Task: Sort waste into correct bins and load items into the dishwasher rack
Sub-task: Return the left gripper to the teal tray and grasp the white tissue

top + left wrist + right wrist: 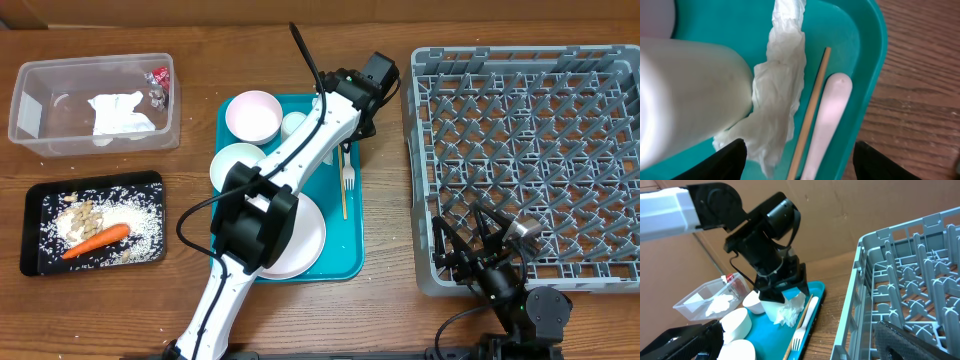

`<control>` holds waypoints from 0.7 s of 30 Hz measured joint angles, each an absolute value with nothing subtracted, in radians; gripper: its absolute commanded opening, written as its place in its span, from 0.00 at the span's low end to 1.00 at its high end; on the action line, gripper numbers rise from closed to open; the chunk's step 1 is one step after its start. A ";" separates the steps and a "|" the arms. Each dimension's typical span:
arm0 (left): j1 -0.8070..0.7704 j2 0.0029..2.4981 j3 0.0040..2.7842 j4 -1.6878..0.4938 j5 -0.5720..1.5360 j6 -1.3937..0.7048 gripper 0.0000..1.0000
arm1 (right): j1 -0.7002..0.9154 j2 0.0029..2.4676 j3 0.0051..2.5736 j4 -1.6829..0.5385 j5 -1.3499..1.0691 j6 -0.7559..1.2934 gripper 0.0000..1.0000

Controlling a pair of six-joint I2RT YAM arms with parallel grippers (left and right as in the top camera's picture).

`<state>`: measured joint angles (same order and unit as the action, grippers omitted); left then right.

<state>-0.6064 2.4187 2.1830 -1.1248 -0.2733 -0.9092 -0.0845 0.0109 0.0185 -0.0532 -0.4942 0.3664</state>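
Hovering with the left hand (pixel 800 150) released and wide, straddling the crumpled napkin (pixel 777 100) on the teal tray (pixel 865 30) toward the table's far edge. Risks pinching the wooden stick (pixel 812 107) or fork (pixel 827 120) lying just beside — or nudging the cup (pixel 690 95) right against the paper. Could also drop shreds short of the clear tub (pixel 95 100) at the far left corner. Plain wood-grain table (pixel 400 310); brown board backdrop (pixel 840 220) behind.
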 measured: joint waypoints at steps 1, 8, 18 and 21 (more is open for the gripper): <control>-0.606 2.423 2.183 -1.120 -0.274 -0.905 0.65 | -0.084 0.011 0.019 -0.053 -0.495 0.366 1.00; -0.606 2.434 2.183 -1.081 -0.282 -0.789 0.60 | -0.084 0.011 0.019 -0.054 -0.495 0.367 1.00; -0.606 2.435 2.183 -1.118 -0.337 -0.678 0.51 | -0.084 0.011 0.019 -0.054 -0.494 0.366 1.00; -0.606 2.435 2.183 -1.140 -0.349 -0.669 0.51 | -0.085 0.011 0.019 -0.053 -0.495 0.367 1.00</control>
<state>-0.6064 2.4351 2.1830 -1.1400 -0.3489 -0.6689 -0.0849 0.0109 0.0185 -0.0532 -0.4946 0.3668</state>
